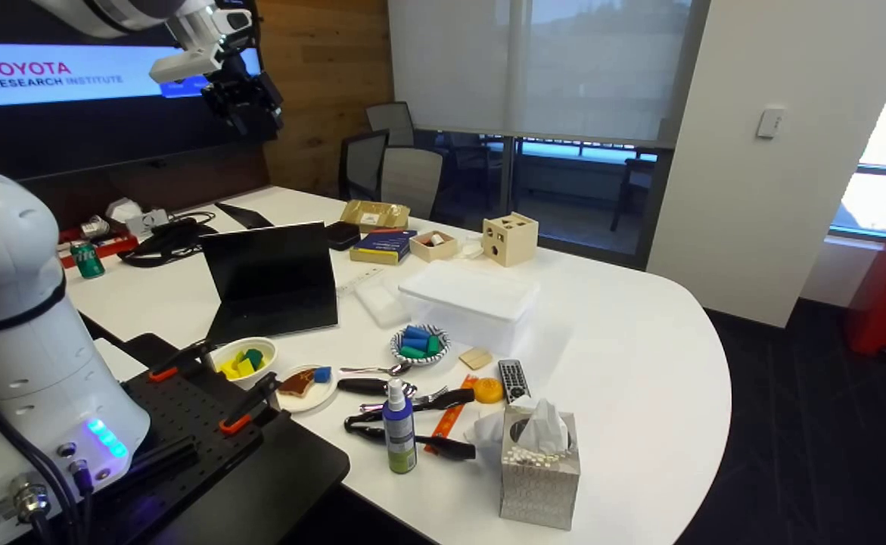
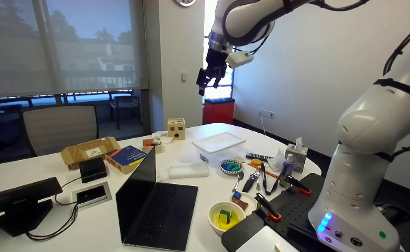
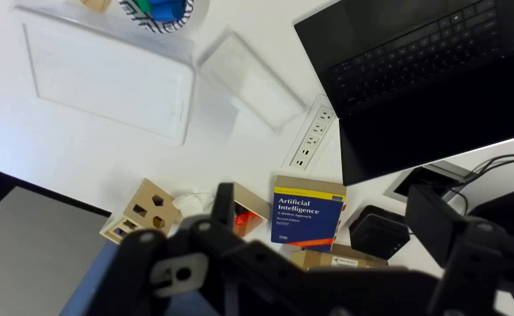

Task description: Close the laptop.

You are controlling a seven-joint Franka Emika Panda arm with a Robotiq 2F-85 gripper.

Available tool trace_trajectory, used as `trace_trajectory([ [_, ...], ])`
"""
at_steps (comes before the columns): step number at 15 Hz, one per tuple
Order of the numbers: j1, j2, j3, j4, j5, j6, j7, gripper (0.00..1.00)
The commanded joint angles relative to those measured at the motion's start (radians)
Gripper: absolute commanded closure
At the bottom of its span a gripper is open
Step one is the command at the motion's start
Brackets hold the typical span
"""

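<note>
Hanging high above the white table (image 1: 632, 363), the pincer (image 3: 321, 193) has its two fingers spread wide apart. Below it and well apart from it sits the laptop (image 3: 419, 94), open, its dark screen raised and its keyboard uncovered. In the wrist view the laptop lies out beyond the finger on that view's right, the screen showing nearer the pincer and the keyboard farther off.

Down through the gap between the fingers, a blue book (image 3: 307, 224) with "Artificial Intelligence" on its cover can be seen, with a small black box (image 3: 379, 232) near it. A cardboard box (image 3: 342, 259) shows beside the book, partly hidden by the pincer. The other finger partly covers a small wooden box (image 3: 254, 197) with something red in it, and outside that finger is a wooden cube (image 3: 149, 206) with shaped holes.

Farther out from the fingers, a socket strip (image 3: 309, 136) lies between the laptop and a clear plastic case (image 3: 252, 79). Past the case is a plastic tub (image 3: 107, 79) with a white lid, and near that, far out from the pincer, a patterned bowl (image 3: 162, 27) holds blue and green blocks (image 3: 167, 12). In an exterior view, a spray bottle (image 1: 399, 428) and a tissue box (image 1: 539, 484) stand upright, well below the pincer's height.
</note>
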Motion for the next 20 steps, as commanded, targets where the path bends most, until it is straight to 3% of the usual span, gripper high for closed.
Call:
trace_trajectory([
  [1,-0.030,0.261,0.076,0.205,-0.123,-0.023,-0.010,0.00],
  [3,-0.017,0.393,0.110,0.304,-0.201,-0.024,-0.014,0.00],
  [5,0.053,0.522,0.089,0.401,-0.272,-0.013,-0.011,0.00],
  [10,0.192,0.838,0.057,0.678,-0.311,0.008,-0.033,0.00],
  [15,0.287,1.110,0.024,0.954,-0.251,-0.029,-0.122,0.00],
  [20,0.289,1.297,0.006,1.139,-0.137,-0.119,-0.168,0.00],
])
